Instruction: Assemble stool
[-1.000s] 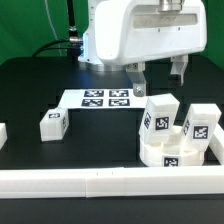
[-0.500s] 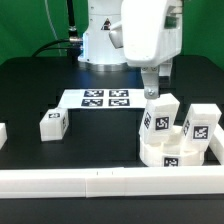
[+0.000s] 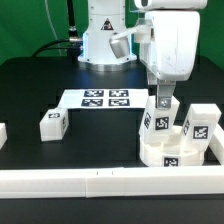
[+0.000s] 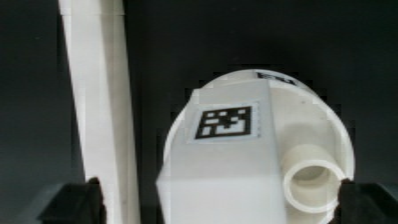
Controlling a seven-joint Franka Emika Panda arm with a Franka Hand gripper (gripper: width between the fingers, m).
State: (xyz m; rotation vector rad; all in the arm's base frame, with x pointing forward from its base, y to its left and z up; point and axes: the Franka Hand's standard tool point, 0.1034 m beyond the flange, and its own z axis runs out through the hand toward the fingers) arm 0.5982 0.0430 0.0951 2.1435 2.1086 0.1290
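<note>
The round white seat (image 3: 170, 152) lies near the exterior view's right, beside the rail. Two tagged block legs stand on it, one nearer (image 3: 158, 120) and one to its right (image 3: 200, 122). A third leg (image 3: 52, 124) lies loose on the left. My gripper (image 3: 162, 99) hangs just above the nearer standing leg, fingers pointing down. In the wrist view my gripper (image 4: 217, 208) is open, its dark fingers (image 4: 71, 203) wide apart on either side of a rounded white stool part (image 4: 249, 150) with a square tag and a round tube end. I cannot tell whether it touches that part.
The marker board (image 3: 100, 98) lies flat behind the loose leg. Long white rails run along the front (image 3: 90, 181) and the right side (image 3: 214, 150); one also shows in the wrist view (image 4: 98, 110). Another white piece (image 3: 2, 133) sits at the left edge.
The arm has stayed almost in place, with the wrist turned. The gripper stayed above the nearer standing leg.
</note>
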